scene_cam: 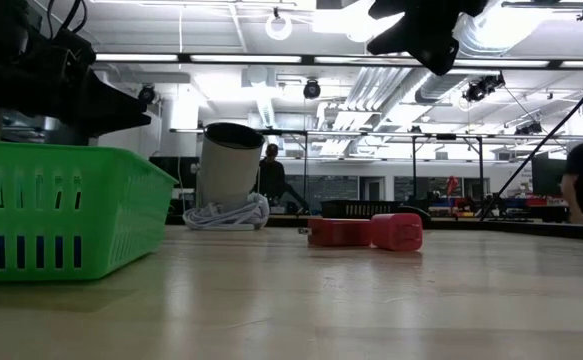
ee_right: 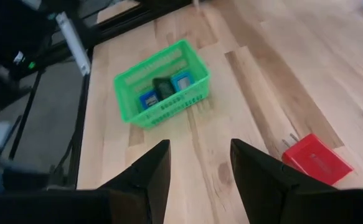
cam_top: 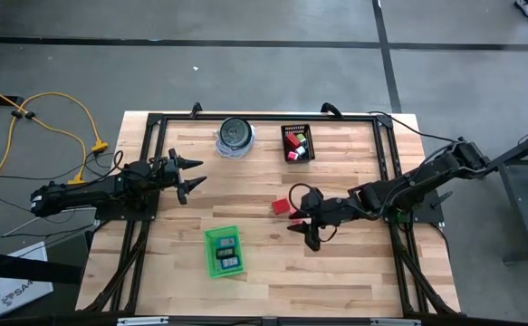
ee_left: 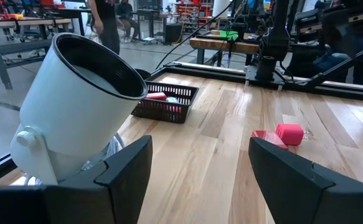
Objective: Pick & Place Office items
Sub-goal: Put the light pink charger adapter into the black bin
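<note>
Lamp (cam_top: 235, 135) nr black basket (cam_top: 297, 143), green tray (cam_top: 224, 251)

We are in a large open robotics lab or workshop. Around the wooden table (cam_top: 336, 272) we see a bare concrete floor (cam_top: 245, 63) with yellow cables (cam_top: 64, 118) trailing across it. Beyond the table hang strip lights (scene_cam: 271, 58) and exposed ceiling ducts (scene_cam: 371, 85). Further workbenches (ee_left: 19, 25) stand behind the table, with people (scene_cam: 271, 170) at them.
</note>
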